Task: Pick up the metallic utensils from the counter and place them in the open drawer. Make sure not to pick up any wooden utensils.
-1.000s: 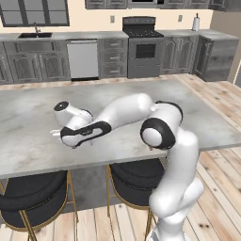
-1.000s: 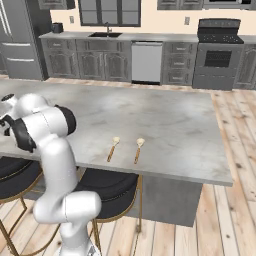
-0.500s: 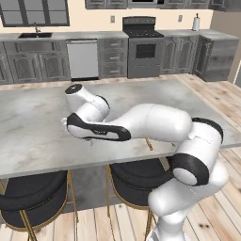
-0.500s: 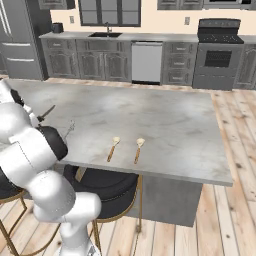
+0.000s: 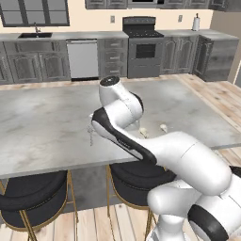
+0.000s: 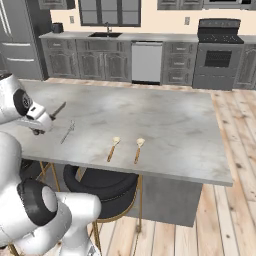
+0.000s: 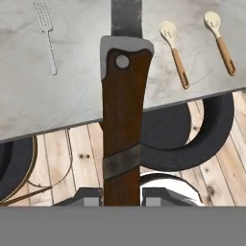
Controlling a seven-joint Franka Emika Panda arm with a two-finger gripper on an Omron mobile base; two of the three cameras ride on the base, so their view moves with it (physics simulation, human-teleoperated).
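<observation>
My gripper (image 7: 122, 197) is shut on the knife (image 7: 122, 120) by its dark brown handle; the grey blade points away over the counter (image 7: 72, 96). In the right base view the gripper (image 6: 37, 122) hangs above the counter's near left edge, the knife's blade (image 6: 59, 109) sticking out past it. The thin grey fork (image 7: 48, 33) lies flat on the counter, also the fork (image 6: 67, 132) just right of the hand. Two wooden utensils (image 7: 174, 50) (image 7: 220, 41) lie side by side further right, near the front edge (image 6: 113, 148) (image 6: 138, 150). The open drawer is out of view.
Black round stools (image 6: 100, 182) (image 5: 33, 197) with gold legs stand under the counter's near edge (image 6: 165, 165). My own arm (image 5: 127, 141) arches over the counter's front. Grey cabinets and a stove (image 5: 143, 47) line the back wall.
The arm has swung round and folded back toward the base. The knife has come up off the counter in the gripper and now hangs by the near edge. Fork and wooden utensils lie unmoved.
</observation>
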